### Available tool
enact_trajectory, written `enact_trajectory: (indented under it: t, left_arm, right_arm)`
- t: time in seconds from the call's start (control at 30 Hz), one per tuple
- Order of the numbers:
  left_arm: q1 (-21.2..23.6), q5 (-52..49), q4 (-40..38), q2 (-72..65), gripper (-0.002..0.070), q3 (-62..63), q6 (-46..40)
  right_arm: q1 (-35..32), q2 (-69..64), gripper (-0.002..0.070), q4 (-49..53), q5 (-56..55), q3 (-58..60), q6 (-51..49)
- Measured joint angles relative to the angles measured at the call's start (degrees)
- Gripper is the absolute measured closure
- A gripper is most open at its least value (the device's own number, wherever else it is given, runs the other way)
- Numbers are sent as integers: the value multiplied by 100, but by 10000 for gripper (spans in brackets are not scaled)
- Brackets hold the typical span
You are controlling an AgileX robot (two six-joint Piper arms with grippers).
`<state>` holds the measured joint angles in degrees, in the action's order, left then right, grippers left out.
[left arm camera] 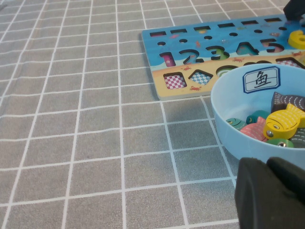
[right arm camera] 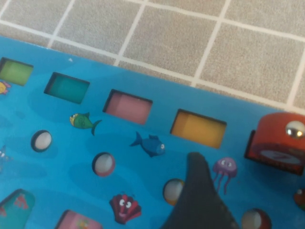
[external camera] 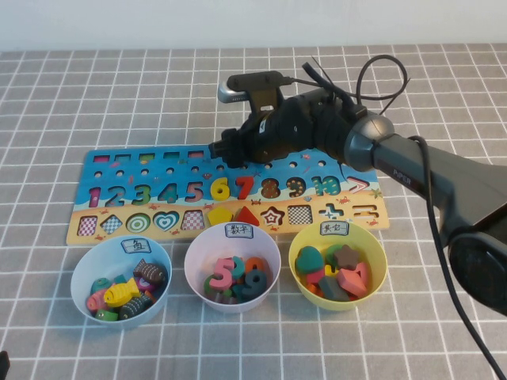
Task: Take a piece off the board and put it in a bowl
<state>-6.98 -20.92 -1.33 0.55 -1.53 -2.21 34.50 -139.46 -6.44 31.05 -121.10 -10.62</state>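
The board [external camera: 119, 170] lies across the table's middle. My right gripper [external camera: 225, 149] hovers low over the top row of the board, open. In the right wrist view one dark finger [right arm camera: 200, 195] stands over the blue board [right arm camera: 62, 157]. The piece [right arm camera: 279, 143], red with a white round mark, sits in its slot beside that finger, apart from it. In the high view the gripper hides the piece. The pale blue bowl [external camera: 85, 273], holding several fish pieces, stands in front of the board's left end. My left gripper [left arm camera: 267, 164] is shut and empty, raised near that bowl [left arm camera: 224, 124].
A white-pink bowl [external camera: 190, 261] with numerals and a yellow bowl [external camera: 379, 253] with shapes stand in a row to the right of the blue one. Yellow 6 [external camera: 219, 188] and red 7 [external camera: 244, 187] sit on the board. The right arm's cables arch above the board.
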Motion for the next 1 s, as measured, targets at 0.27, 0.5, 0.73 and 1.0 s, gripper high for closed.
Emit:
enact_trajectory:
  t: [0.27, 0.5, 0.73, 1.0]
  left_arm:
    - [0, 0, 0, 0, 672, 0, 0]
    - [0, 0, 0, 0, 672, 0, 0]
    - [0, 0, 0, 0, 672, 0, 0]
    - [0, 0, 0, 0, 672, 0, 0]
  right_arm:
    - [0, -12, 257, 0, -55, 0, -178]
    - [0, -12, 256, 61, -174, 0, -250]
    - [0, -12, 256, 108, -303, 0, -262]
    - [-10, -12, 297, 117, -348, 0, -272]
